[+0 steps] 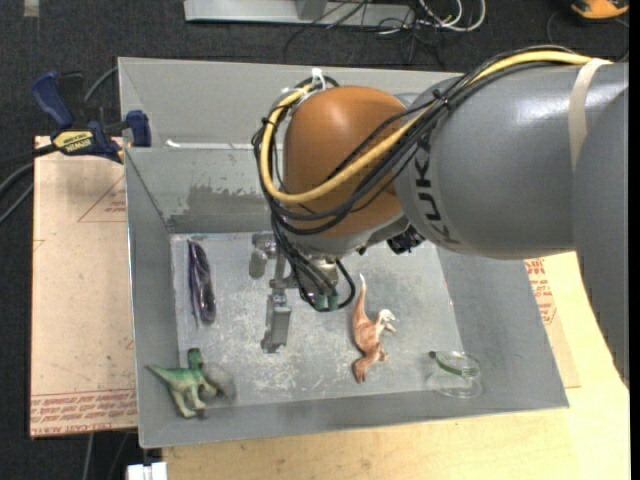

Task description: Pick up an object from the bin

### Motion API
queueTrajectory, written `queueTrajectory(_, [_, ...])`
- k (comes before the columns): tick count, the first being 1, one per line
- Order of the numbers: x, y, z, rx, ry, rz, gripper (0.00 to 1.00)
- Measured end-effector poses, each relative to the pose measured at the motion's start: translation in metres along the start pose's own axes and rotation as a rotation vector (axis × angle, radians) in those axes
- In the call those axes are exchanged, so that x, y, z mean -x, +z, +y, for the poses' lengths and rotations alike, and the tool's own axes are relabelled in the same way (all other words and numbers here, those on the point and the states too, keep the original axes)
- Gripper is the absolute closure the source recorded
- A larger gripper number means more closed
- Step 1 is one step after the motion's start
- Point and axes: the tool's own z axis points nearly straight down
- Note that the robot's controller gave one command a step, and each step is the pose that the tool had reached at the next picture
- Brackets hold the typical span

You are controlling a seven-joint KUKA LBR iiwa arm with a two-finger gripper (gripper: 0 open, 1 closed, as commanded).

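The pincer (276,320) hangs low over the middle of the bin (310,368), and I cannot tell whether it is released or clenched. Nearest to it, just to its right, an orange toy dinosaur (367,340) lies on its side (hard plastic, I'd guess: light, stiff, a little slick). The thick body looks a safer hold than the thin neck or tail. A green dinosaur (185,383) sits in the near left corner.

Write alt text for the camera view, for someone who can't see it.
A robot arm's gripper hangs over the middle of a grey metal bin, between a purple oblong thing on the view's left and an orange toy dinosaur on the view's right. A green toy dinosaur lies in the near left corner.
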Motion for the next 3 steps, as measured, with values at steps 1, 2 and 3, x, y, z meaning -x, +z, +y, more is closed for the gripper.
queueTrajectory(1, [0.002, -0.005, -0.001, 0.001, 0.005, -0.008, 0.0])
queueTrajectory(2, [-0.037, 0.032, -0.032, 0.001, -0.124, -0.001, 0.0])
queueTrajectory(3, [-0.023, 0.048, -0.036, 0.003, 0.098, -0.009, 0.0])
